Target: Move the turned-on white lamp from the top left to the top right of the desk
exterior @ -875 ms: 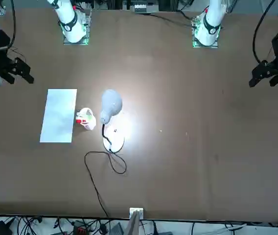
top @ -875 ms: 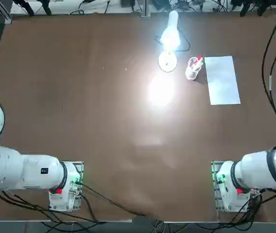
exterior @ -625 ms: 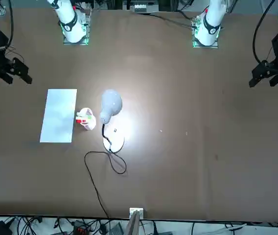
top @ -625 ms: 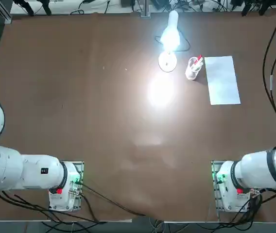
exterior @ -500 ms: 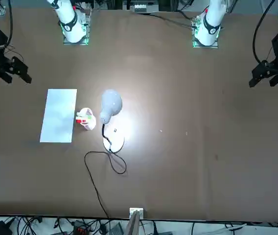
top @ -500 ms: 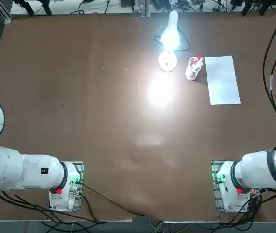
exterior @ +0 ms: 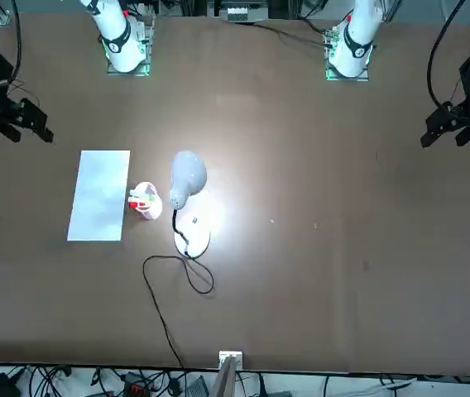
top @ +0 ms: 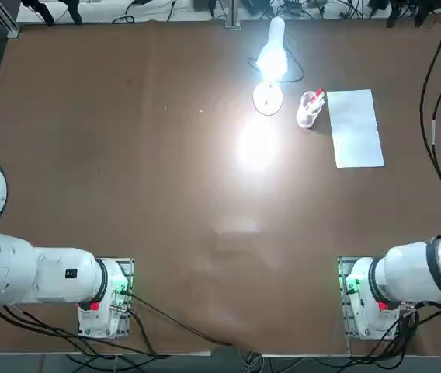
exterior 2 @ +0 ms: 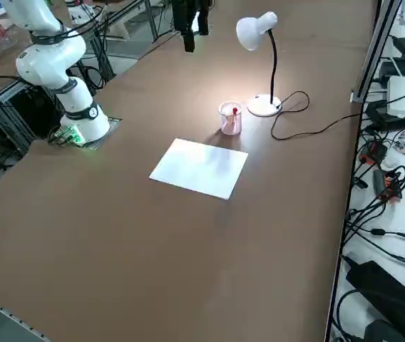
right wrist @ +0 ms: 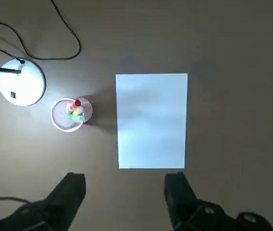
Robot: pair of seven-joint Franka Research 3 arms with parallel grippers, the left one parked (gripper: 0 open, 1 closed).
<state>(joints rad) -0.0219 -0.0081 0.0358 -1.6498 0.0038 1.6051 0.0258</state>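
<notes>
The lit white lamp [exterior: 188,203] stands upright; the right hand [right wrist: 125,190] gapes above.

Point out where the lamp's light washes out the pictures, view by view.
Top view: the lamp head blows out white, with a bright patch on the desk below it. Front view: softer glow beside the base. Right wrist view: no glare between the open right tool fingers.

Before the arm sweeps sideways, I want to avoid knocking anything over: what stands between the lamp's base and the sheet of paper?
A clear pen cup stands between the lamp base and the paper, clearest in the right wrist view. The open right gripper hangs above.
</notes>
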